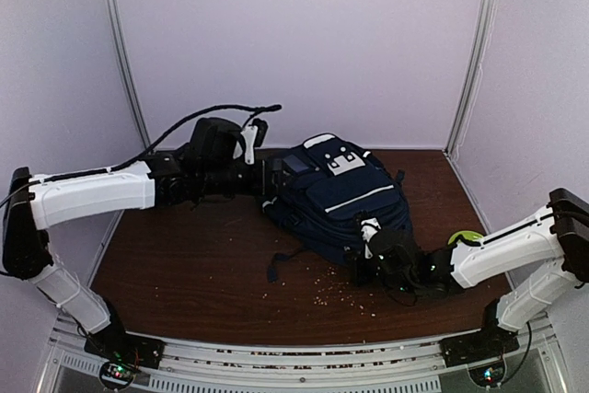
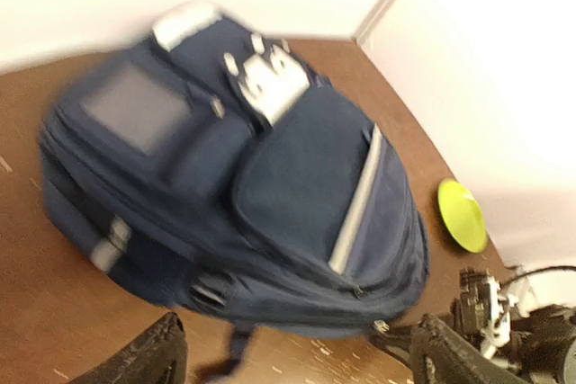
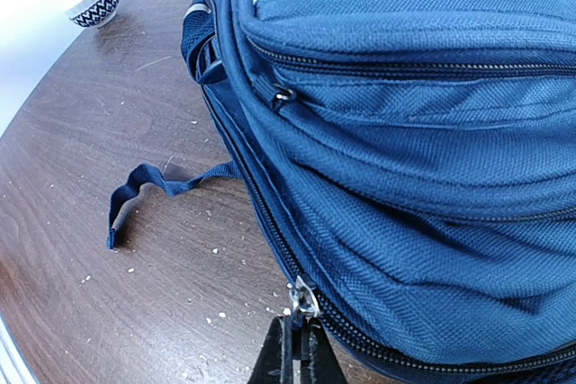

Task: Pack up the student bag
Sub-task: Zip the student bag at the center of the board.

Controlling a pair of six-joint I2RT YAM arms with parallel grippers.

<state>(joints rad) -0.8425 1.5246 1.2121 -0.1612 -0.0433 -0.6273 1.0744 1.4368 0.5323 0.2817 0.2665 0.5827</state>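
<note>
Student bag [image 1: 336, 195]: long axis upper-left to lower-right. Right end effector [image 3: 295, 341] pinching zipper pull [image 3: 303, 297], bag's lower edge; left end effector [image 2: 295, 328] spread.

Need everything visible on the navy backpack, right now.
The navy blue fabric backpack lies front-up on the brown wooden table, zippers in view closed. A white stripe crosses its front pocket; a white buckled patch sits near the top. A loose blue strap trails onto the table. The right gripper has its jaws pinched on a metal zipper pull at the lower edge. The left gripper, jaws open, sits beside it, contact unclear.
</note>
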